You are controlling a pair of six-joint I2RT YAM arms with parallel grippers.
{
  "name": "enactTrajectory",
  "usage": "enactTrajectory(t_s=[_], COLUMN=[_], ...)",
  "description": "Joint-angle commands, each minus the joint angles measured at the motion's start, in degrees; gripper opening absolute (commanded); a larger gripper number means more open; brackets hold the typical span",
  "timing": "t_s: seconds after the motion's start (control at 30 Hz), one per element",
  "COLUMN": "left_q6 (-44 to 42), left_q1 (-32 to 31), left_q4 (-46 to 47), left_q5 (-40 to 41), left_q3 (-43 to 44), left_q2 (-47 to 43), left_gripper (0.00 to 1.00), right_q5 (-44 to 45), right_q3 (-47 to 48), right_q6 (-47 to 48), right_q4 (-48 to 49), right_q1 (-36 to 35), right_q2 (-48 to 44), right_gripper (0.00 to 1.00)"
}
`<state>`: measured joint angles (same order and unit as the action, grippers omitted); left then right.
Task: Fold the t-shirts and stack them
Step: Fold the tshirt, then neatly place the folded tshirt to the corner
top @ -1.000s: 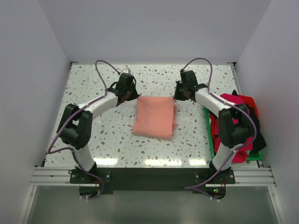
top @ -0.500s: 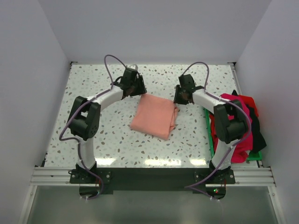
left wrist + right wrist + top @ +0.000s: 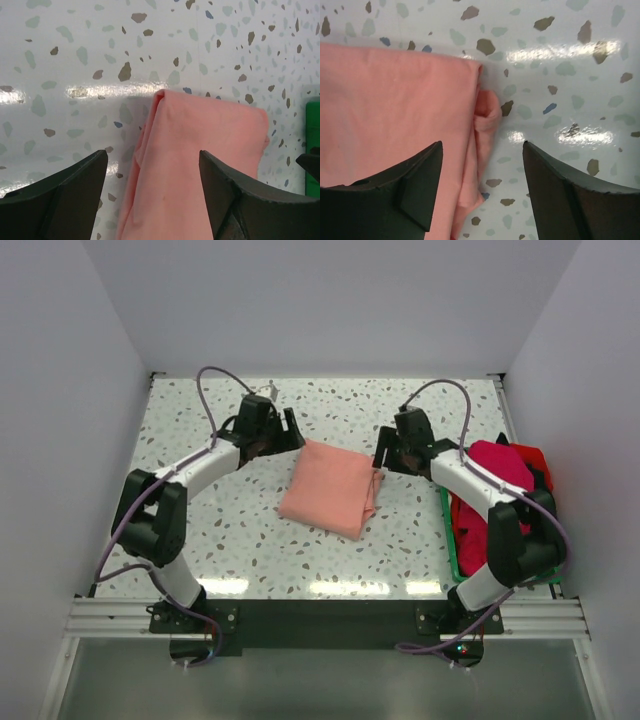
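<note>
Folding looks done: salmon-pink t-shirt [image 3: 330,488] lies squared; left gripper [image 3: 152,167], right gripper [image 3: 482,150] gape empty; next, grip that t-shirt again.

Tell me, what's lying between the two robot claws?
The folded pink shirt lies between the left claw and right claw, seen from the top camera.

Light: bright, even and diffuse, from overhead.
Glare: a row of white patches on the bench [image 3: 340,405] along its near edge in the top view. There is a streak at left in the left wrist view and blotches at right in the right wrist view.
Shadows: soft, thin and grey beside the salmon-pink t-shirt [image 3: 330,490].
Focus: cloth and bench sharp; dark fingers [image 3: 55,195] slightly soft.
Distortion: walls [image 3: 60,390] splay outward toward the frame edges.
</note>
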<state>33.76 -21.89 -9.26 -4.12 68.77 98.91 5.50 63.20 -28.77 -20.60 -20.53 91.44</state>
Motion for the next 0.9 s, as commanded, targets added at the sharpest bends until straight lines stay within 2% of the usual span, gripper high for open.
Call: enactTrajectory(t_s=[0.0, 0.2, 0.27, 0.33, 0.37, 0.43, 0.47, 0.67, 0.87], left_q6=[-1.3, -1.0, -1.0, -0.9, -1.0, -1.1, -1.1, -0.5, 0.6], left_q1=[-0.1, -0.2, -0.2, -0.2, -0.2, -0.2, -0.3, -0.2, -0.2], left_q4=[3.8, 4.3, 4.6, 4.8, 5.0, 5.1, 5.2, 7.0, 7.9], left_q5=[-4.6, -6.3, -6.4, -6.5, -6.6, -6.9, -7.0, -10.3, -11.4], left_q3=[-3.4, -6.6, -7.9, -8.8, -9.2, -9.8, -10.0, -12.3, -13.8], left_q2=[-1.9, -1.3, -1.2, -0.8, -0.7, -0.5, -0.5, 0.8, 3.8], left_gripper=[0.79, 0.80, 0.80, 0.80, 0.80, 0.80, 0.80, 0.81, 0.80], right_q5=[-2.3, -3.7, -4.3, -5.1, -5.3, -5.3, -6.5, -8.3, -12.1], right_q3=[-4.8, -8.9, -9.7, -10.5, -10.6, -11.1, -11.2, -6.6, -0.7], right_q6=[-2.7, -4.4, -4.9, -5.2, -5.3, -5.6, -5.9, -5.0, -3.9], right_q4=[3.3, 6.4, 7.3, 8.3, 8.6, 9.1, 9.3, 10.0, 11.7], right_q1=[-3.6, -5.0, -5.0, -5.0, -5.0, -5.0, -5.0, -3.2, -1.5], right_q2=[-1.3, 0.9, 1.5, 2.2, 2.8, 3.2, 3.6, 9.8, 16.8], right_gripper=[0.70, 0.71, 0.59, 0.51, 0.41, 0.33, 0.26, 0.02, 0.00])
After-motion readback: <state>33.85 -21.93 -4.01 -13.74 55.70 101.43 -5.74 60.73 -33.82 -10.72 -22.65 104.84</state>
